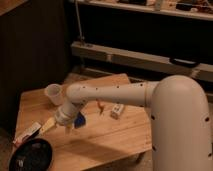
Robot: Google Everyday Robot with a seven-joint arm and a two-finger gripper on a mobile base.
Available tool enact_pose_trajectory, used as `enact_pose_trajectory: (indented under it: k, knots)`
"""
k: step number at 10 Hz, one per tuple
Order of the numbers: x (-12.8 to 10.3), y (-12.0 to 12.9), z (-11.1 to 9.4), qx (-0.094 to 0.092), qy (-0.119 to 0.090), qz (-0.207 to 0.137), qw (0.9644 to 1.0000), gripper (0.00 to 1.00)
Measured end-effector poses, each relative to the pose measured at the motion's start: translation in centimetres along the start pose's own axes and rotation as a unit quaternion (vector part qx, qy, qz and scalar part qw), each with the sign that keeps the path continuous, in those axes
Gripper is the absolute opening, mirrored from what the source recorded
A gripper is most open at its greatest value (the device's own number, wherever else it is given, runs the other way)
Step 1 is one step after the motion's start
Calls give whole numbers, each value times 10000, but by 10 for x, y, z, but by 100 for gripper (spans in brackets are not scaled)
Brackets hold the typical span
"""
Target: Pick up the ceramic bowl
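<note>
Arm (115, 93) reaches over table (117, 136), claw (63, 125) low near ceramic bowl (31, 156), grip state unclear

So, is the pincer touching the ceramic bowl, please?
Apart: the camera view shows bare wood between the pincer, over the table, and the ceramic bowl.

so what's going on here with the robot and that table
A one-armed robot is going for the black bowl at the front left corner of the wooden table. Its gripper hangs above the boards, just up and right of the bowl, not touching it. A small plastic cup stands farther back.
</note>
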Motion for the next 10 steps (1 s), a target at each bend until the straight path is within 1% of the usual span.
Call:
enact_pose_trajectory:
  k: [3, 4, 5, 6, 8, 10]
  knots:
    - [1, 3, 18, -9, -86, 34, 10000, 80]
    - [1, 5, 22, -2, -106, 39, 9999, 75]
    - [1, 3, 27, 13, -129, 31, 9999, 66]
    - [2, 2, 34, 30, -169, 21, 9998, 58]
    - [3, 0, 41, 56, -206, 9, 9998, 58]
    - [5, -3, 48, 40, -260, -41, 9996, 58]
